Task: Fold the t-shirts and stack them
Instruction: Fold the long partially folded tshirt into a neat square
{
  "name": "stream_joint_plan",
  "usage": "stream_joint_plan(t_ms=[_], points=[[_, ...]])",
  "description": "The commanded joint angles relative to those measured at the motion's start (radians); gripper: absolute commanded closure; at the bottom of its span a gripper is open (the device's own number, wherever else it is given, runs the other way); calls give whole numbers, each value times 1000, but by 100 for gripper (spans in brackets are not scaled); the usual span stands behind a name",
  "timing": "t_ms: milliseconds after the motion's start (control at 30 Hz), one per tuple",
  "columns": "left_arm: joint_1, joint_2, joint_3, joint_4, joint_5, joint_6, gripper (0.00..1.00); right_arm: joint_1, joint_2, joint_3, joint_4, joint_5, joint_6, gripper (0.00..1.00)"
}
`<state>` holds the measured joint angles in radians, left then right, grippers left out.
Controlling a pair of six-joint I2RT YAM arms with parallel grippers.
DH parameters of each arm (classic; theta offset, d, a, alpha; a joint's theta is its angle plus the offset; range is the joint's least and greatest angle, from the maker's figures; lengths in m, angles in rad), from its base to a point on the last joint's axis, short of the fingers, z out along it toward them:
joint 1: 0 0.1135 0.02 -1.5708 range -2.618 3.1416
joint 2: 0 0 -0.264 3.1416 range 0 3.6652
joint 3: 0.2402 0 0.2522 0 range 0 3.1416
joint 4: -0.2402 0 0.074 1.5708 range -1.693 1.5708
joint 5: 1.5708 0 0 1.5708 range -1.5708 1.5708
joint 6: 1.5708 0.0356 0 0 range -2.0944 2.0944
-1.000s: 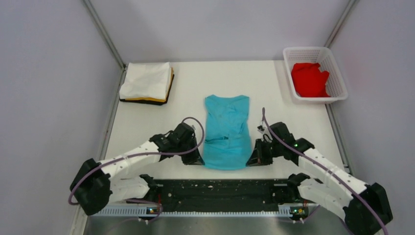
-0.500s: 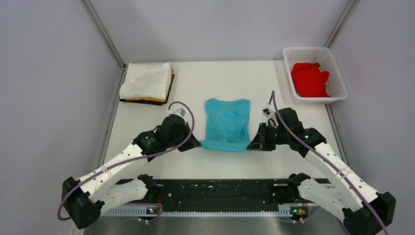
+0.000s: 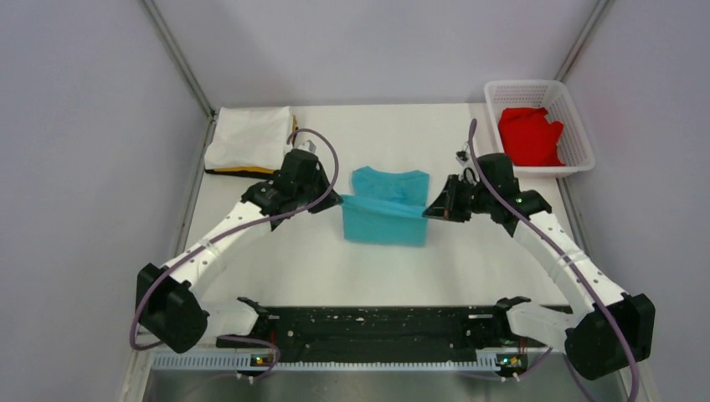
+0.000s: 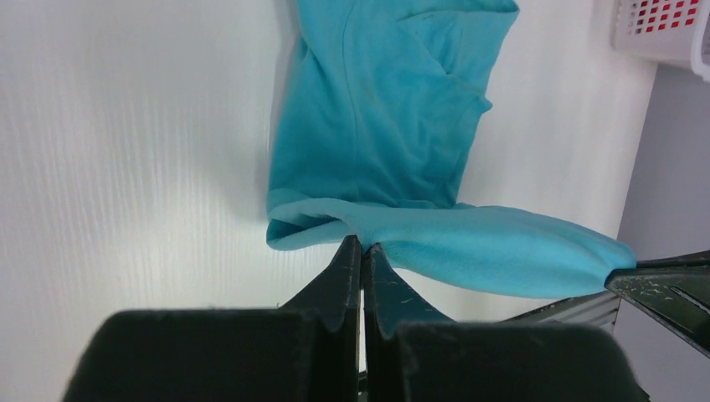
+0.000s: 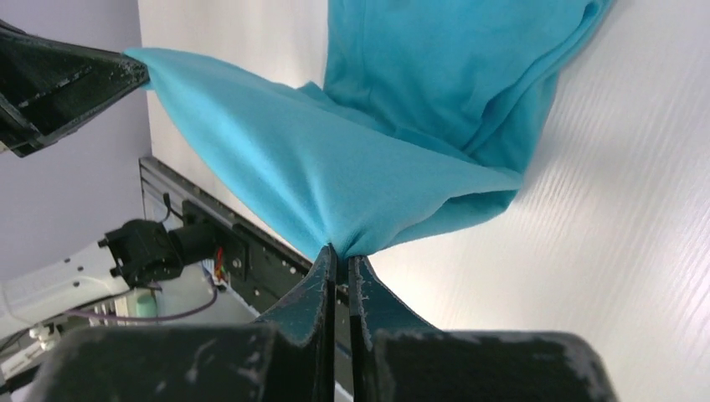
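The turquoise-blue t-shirt (image 3: 385, 209) lies mid-table, its near hem lifted and stretched between both grippers over its far half. My left gripper (image 3: 339, 201) is shut on the hem's left corner, seen in the left wrist view (image 4: 362, 245) with the shirt (image 4: 393, 126) beyond. My right gripper (image 3: 427, 213) is shut on the right corner, seen in the right wrist view (image 5: 339, 251) with the shirt (image 5: 402, 151). The white t-shirt (image 3: 249, 138) lies folded on the orange-yellow one (image 3: 251, 170) at the back left. The red t-shirt (image 3: 529, 136) lies crumpled in the basket.
The white lattice basket (image 3: 578, 142) stands at the back right corner. Grey walls close in the table on the left, right and back. A black rail (image 3: 368, 322) runs along the near edge between the arm bases.
Both grippers have carried the blue shirt's near hem up and away from me, from the near edge to over its far half. The fold has shortened the shirt.
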<state>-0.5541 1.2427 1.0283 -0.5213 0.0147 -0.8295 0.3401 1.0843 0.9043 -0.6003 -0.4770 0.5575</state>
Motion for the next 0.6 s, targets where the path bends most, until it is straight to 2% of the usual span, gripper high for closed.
stream_joint_plan(t_ms=[0, 567], points=[[49, 65, 116, 58, -25, 77, 100, -64, 43, 72, 66, -10, -38, 100], [164, 441, 453, 31, 56, 185, 100, -128, 276, 214, 156, 89, -49, 100]])
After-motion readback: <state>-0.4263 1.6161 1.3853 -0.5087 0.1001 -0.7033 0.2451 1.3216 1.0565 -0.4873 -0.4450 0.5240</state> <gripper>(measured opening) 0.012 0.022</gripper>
